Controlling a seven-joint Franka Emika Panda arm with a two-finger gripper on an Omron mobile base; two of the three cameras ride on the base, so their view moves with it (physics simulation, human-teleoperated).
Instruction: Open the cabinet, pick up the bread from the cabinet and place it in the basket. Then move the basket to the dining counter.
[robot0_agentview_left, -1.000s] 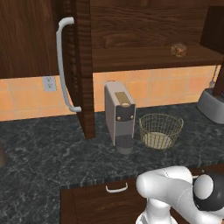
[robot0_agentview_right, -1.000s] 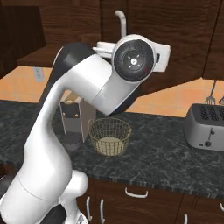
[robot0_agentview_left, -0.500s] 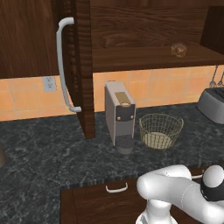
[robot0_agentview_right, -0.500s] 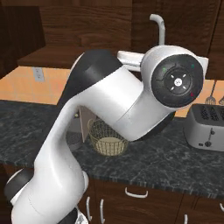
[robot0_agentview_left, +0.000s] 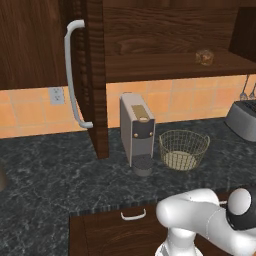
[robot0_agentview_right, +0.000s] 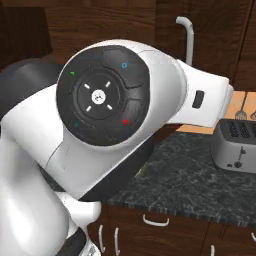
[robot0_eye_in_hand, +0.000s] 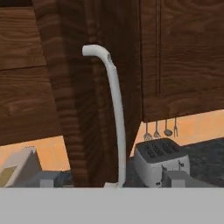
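Cabinet (robot0_agentview_left: 165, 45) door swung wide; bread (robot0_agentview_left: 204, 56) on shelf, basket (robot0_agentview_left: 183, 149) on counter below. Door handle (robot0_eye_in_hand: 114, 113) ahead of fingers. Finger spread: cannot tell.

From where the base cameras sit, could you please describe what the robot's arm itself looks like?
The arm has smooth, glossy white rounded shells with dark grey to black joints. In the right base view a large round black joint cap carries a white central mark with radiating ticks and small green, blue and red dots. A small dark rectangular slot sits on the white link beside it.
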